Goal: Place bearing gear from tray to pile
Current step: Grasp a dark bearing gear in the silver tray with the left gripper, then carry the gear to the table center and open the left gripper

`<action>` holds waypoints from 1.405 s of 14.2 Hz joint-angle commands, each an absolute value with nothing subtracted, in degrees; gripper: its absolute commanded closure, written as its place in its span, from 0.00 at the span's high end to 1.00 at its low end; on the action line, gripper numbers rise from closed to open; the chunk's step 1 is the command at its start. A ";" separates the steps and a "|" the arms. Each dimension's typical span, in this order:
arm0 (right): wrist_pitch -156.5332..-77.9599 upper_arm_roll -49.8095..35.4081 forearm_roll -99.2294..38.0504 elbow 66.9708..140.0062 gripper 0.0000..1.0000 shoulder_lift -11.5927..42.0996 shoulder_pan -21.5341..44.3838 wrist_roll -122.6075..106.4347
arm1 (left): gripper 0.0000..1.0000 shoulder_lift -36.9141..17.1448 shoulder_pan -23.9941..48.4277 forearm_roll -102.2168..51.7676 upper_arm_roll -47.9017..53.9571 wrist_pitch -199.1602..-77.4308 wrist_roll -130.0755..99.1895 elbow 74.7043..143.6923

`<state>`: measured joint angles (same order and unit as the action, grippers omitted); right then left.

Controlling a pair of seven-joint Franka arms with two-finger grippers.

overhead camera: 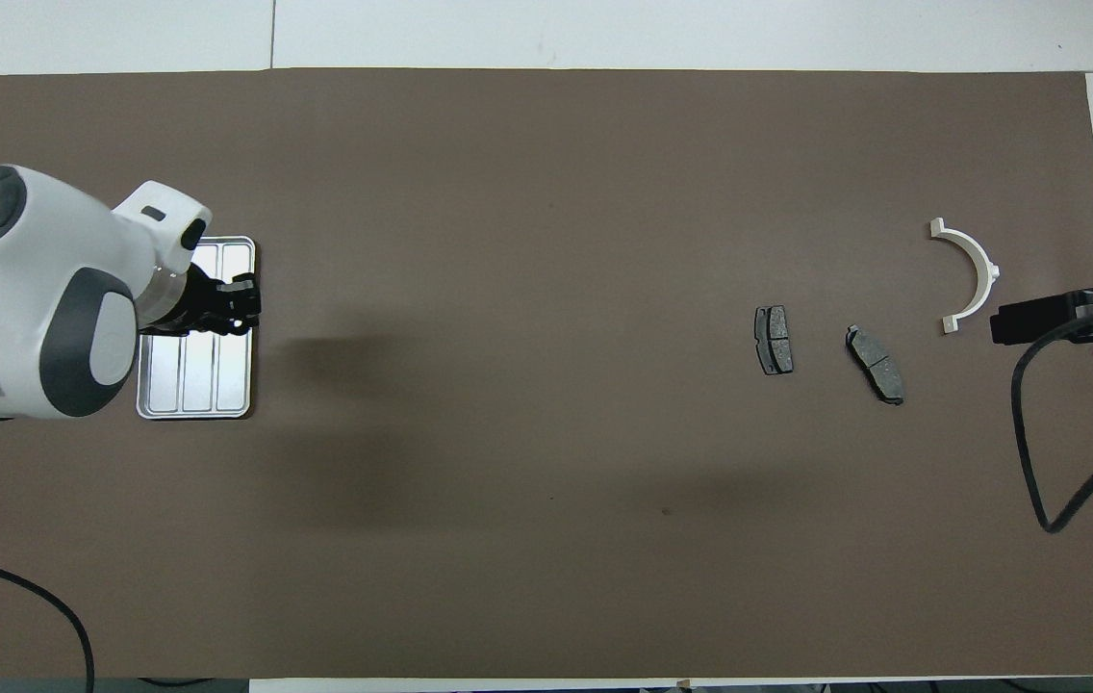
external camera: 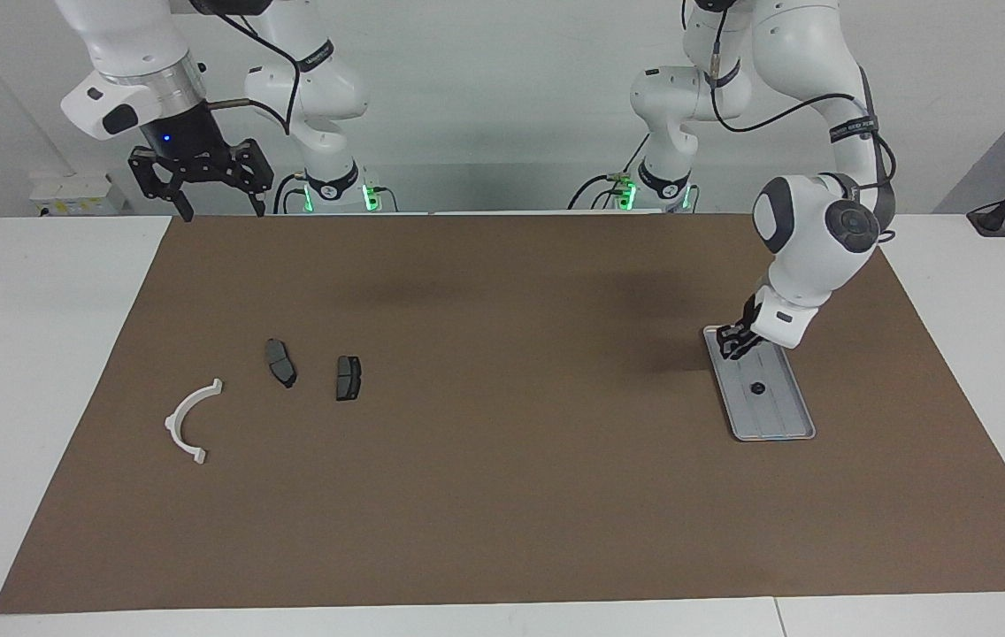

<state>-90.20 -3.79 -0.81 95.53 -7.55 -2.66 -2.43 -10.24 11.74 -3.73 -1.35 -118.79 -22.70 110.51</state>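
One small dark round bearing gear (external camera: 756,387) lies on the flat silver-grey ridged metal tray (external camera: 777,416), about midway along it. No gear has reached the pile, so I judge the task to be in its early stage.

The left claw (external camera: 735,345) hangs low about midway along the tray. I cannot tell if it is closed on a gear or empty.

Well apart from the tray, toward the right arm's end of the brown-covered table (external camera: 502,495), the pile waits. It is a white semicircular plastic bracket (external camera: 170,425) and two dark grey brake-pad pieces (external camera: 281,363).

The right claw (external camera: 219,211) waits with its jaws spread and empty, up over the table edge well apart from the tray.

The lift may be under way; the carry and the drop are left to do.
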 commanded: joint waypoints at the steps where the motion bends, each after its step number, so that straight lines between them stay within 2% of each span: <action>1: -90.09 -4.22 -1.41 95.62 1.00 -7.82 -3.60 -3.52 | 0.00 -15.46 20.19 -6.14 -2.11 -116.55 -34.76 101.98; 4: -89.91 -4.22 -1.41 95.62 1.00 -7.82 -3.69 -3.25 | 0.00 -21.59 30.47 -5.80 -2.55 -116.46 -49.00 94.52; 6: -89.91 -4.22 -1.41 95.62 1.00 -7.82 -3.52 -3.25 | 0.00 -26.17 33.56 -5.54 -2.46 -117.68 -54.03 91.15; 10: -89.91 -4.22 -1.41 95.62 1.00 -7.82 -3.43 -3.43 | 0.00 -26.98 36.38 -4.13 -2.46 -125.49 -55.81 96.14; 13: -89.65 -4.22 -1.41 95.71 1.00 -7.91 -3.43 -3.52 | 0.00 -30.74 38.30 -3.52 -2.72 -125.33 -57.56 95.28; 18: -89.47 -4.22 -1.41 96.15 1.00 -8.00 -3.51 -3.43 | 0.02 -30.94 38.50 -1.94 -3.08 -125.94 -59.94 95.10; 19: -89.73 -4.22 -1.41 96.59 1.00 -8.43 -3.43 -3.51 | 0.43 -30.85 38.41 -1.85 -3.08 -125.60 -59.94 95.10; 20: -89.65 -4.22 -1.41 96.77 1.00 -8.52 -3.34 -3.25 | 0.99 -30.76 38.23 -1.67 -3.16 -124.90 -60.03 94.92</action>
